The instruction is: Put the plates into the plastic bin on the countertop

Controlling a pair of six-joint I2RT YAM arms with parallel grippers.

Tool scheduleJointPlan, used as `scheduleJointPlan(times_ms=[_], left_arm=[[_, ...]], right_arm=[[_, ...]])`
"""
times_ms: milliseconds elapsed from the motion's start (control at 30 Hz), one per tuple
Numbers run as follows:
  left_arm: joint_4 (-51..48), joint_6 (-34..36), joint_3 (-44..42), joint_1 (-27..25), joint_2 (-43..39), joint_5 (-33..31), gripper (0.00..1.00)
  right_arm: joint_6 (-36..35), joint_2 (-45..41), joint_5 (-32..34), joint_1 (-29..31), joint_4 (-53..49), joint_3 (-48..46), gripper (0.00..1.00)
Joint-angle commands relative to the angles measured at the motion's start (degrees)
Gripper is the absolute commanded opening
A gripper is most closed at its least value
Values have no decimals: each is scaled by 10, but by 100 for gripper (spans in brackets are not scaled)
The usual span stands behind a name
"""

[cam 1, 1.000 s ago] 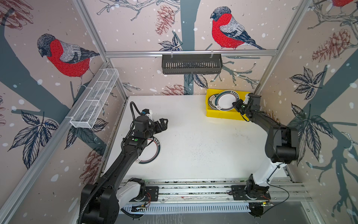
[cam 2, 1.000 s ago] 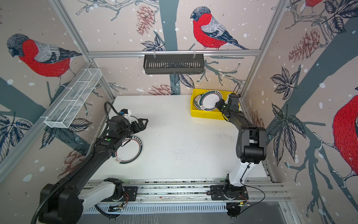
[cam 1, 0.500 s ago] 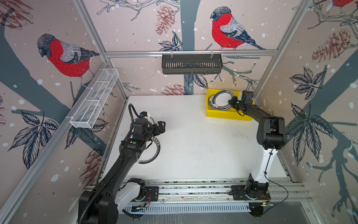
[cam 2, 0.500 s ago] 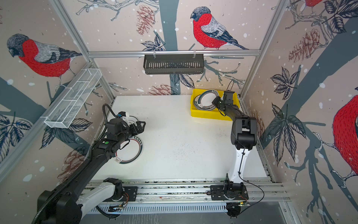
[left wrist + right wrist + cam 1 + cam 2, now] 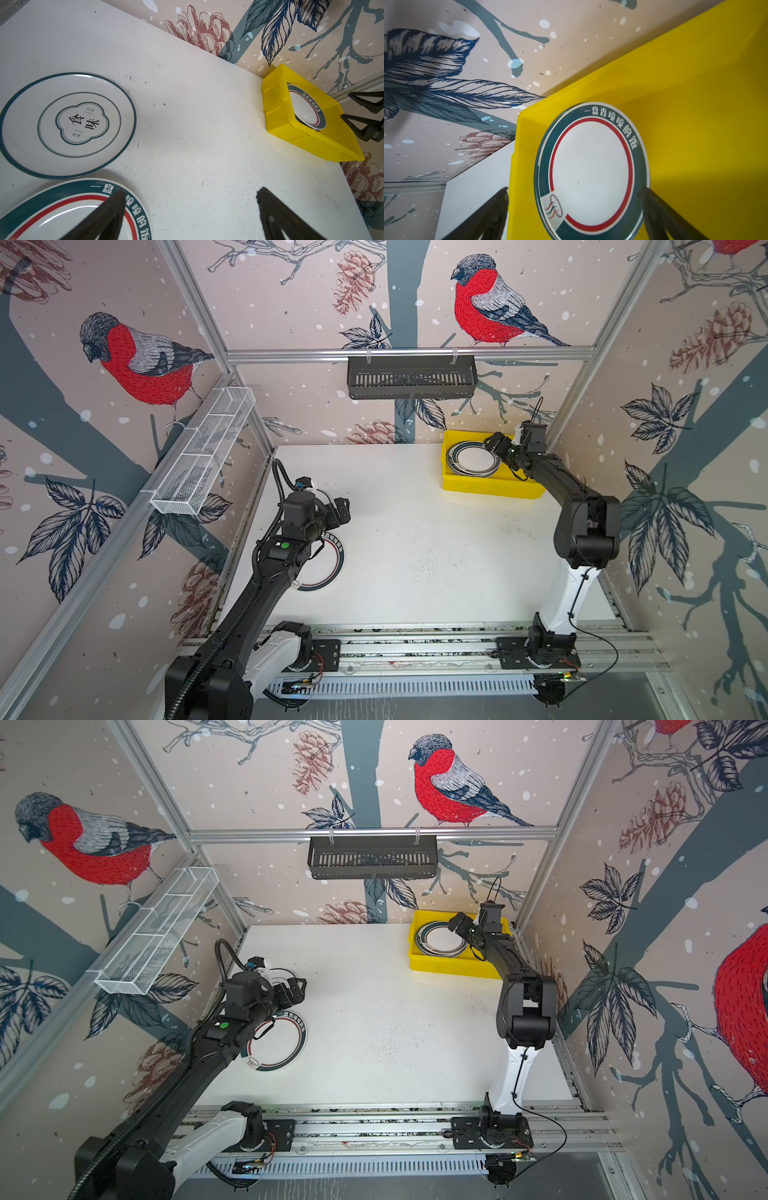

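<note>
Spread and empty, the right gripper (image 5: 496, 446) hangs just over a round white plate with dark green lettered rim (image 5: 591, 172), flat and face up, with no long axis, at the left end of the bright yellow plastic bin (image 5: 695, 104), probably leaving the right half free. The left gripper (image 5: 191, 193), also spread, hovers above a similar plate (image 5: 62, 218) on the white matte countertop (image 5: 197, 124).
</note>
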Motion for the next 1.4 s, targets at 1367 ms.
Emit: scheduleJointPlan(times_ms=[1367], left_arm=[[-14, 6, 111, 200, 245, -122, 69]], right_arm=[[-73, -572, -201, 117, 92, -532, 99]])
